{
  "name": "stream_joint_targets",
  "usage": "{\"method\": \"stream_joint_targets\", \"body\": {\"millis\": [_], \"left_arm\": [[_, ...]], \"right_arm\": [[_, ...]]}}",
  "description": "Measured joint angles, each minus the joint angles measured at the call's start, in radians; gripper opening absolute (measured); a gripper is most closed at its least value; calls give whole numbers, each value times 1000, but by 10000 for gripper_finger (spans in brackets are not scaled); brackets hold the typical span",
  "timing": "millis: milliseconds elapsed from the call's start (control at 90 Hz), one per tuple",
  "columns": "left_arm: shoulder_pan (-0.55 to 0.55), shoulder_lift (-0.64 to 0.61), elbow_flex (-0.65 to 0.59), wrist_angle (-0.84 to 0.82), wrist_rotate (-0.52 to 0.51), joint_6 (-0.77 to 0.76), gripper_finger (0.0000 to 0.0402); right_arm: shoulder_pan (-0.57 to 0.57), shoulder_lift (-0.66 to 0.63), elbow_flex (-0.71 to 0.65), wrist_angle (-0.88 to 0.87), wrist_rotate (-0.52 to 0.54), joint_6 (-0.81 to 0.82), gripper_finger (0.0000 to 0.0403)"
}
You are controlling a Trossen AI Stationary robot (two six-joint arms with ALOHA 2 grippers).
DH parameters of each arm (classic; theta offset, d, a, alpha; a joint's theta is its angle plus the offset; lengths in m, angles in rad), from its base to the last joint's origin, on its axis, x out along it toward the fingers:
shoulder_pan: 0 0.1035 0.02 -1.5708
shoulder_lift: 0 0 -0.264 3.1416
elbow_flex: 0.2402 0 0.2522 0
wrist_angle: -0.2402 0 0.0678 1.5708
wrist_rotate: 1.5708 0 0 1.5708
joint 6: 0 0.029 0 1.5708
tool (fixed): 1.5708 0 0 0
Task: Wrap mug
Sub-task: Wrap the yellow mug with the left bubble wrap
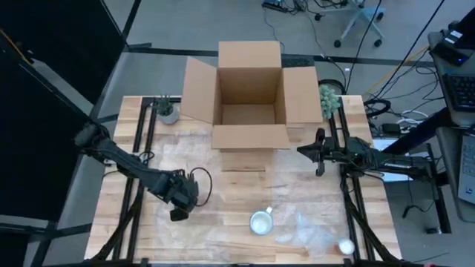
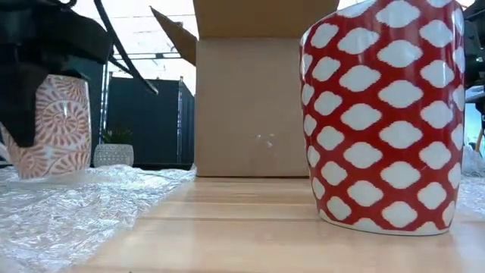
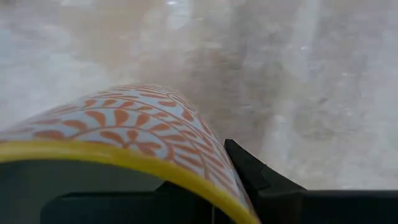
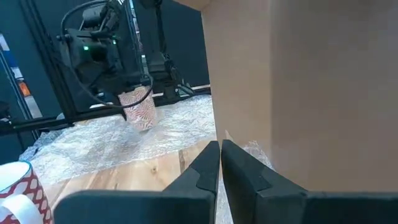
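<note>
Mug (image 2: 54,125): upright, axis vertical, at the low view's left, clamped at the rim in my left gripper (image 1: 180,200); right gripper (image 4: 220,151) closed, empty.

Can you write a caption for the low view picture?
Left gripper holds an orange-patterned mug on bubble wrap; a red-and-white mug stands close, cardboard box behind.

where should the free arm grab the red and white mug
By the rim, from straight above: the red and white mug stands upright with its mouth open to the ceiling, handle toward the cardboard box. One jaw inside the wall, one outside, away from the handle. The right gripper is free.
</note>
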Motion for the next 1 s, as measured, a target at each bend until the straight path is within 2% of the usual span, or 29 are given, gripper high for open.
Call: {"method": "stream_joint_targets", "body": {"millis": [167, 378, 644, 800, 1000], "left_arm": [[13, 1, -14, 11, -15, 23, 10], [14, 1, -14, 7, -16, 23, 57], [13, 1, -7, -7, -3, 31, 94], [13, 0, 70, -124, 16, 49, 117], [10, -23, 219, -300, 16, 48, 122]], "right_arm": [[0, 0, 0, 0, 0, 0, 4], [0, 0, 0, 0, 0, 0, 4], [0, 0, 0, 0, 0, 0, 4], [0, 0, 0, 0, 0, 0, 4], [0, 0, 0, 0, 0, 0, 4]]}}
